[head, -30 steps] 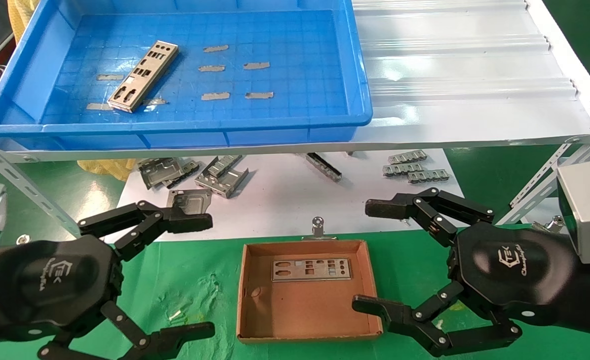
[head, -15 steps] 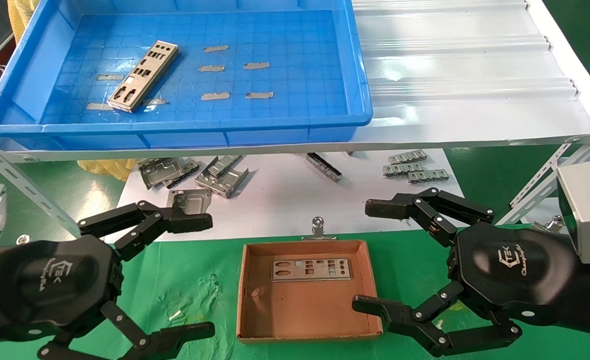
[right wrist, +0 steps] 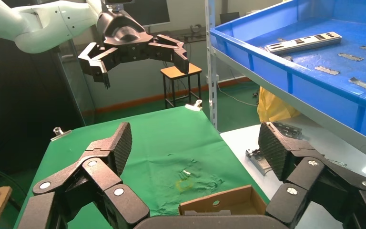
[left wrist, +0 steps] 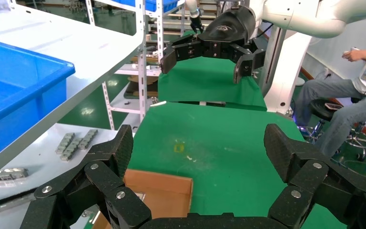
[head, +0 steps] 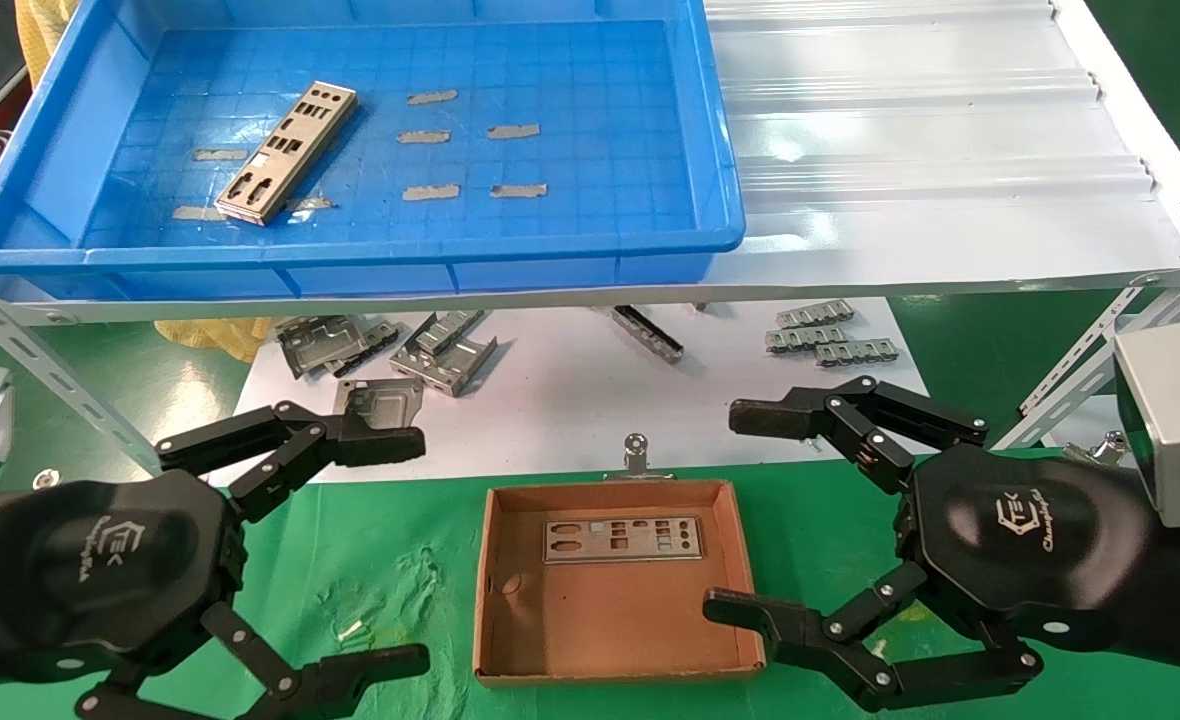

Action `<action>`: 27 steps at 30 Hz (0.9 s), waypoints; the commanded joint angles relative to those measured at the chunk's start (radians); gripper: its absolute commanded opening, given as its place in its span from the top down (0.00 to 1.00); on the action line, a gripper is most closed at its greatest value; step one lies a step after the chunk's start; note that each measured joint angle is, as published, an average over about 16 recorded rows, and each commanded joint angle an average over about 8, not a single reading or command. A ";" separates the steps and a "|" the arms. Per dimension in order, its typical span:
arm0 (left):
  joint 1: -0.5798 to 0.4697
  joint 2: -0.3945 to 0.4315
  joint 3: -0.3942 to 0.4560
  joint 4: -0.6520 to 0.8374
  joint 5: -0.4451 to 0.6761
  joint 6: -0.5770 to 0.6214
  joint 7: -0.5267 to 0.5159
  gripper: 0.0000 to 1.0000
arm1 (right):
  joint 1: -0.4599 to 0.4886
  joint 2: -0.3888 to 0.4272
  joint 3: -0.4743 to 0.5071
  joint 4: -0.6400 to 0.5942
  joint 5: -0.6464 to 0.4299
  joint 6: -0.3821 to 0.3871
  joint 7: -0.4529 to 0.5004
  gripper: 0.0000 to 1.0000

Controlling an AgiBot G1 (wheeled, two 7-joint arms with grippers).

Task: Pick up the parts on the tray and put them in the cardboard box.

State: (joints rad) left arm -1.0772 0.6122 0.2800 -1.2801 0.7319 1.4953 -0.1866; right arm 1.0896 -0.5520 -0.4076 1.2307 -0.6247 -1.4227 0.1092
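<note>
Nearest, both arms hang low over the green surface [head: 400,560], the left tool [head: 390,550] and right tool [head: 740,515] each spread wide and empty, flanking the cardboard box [head: 495,640]. One plate [head: 622,539] already lies flat inside it. Farther back, on the shelf, a second plate [head: 287,151] rests at a slant in the blue tray [head: 590,245]. This looks like the pause between deliveries; next, the right arm reaches forward into the box, over the plate already there.
</note>
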 commanded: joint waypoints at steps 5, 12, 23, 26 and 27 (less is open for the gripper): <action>0.000 0.000 0.000 0.000 0.000 0.000 0.000 0.00 | 0.000 0.000 0.000 0.000 0.000 0.000 0.000 1.00; 0.000 0.000 0.000 0.000 0.000 0.000 0.000 0.00 | 0.000 0.000 0.000 0.000 0.000 0.000 0.000 1.00; 0.000 0.000 0.000 0.000 0.000 0.000 0.000 0.00 | 0.000 0.000 0.000 0.000 0.000 0.000 0.000 1.00; 0.000 0.000 0.000 0.000 0.000 0.000 0.000 0.00 | 0.000 0.000 0.000 0.000 0.000 0.000 0.000 1.00; 0.000 0.000 0.000 0.000 0.000 0.000 0.000 0.00 | 0.000 0.000 0.000 0.000 0.000 0.000 0.000 1.00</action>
State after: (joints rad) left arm -1.0772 0.6122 0.2800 -1.2801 0.7319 1.4953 -0.1866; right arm 1.0896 -0.5520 -0.4076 1.2307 -0.6247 -1.4227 0.1092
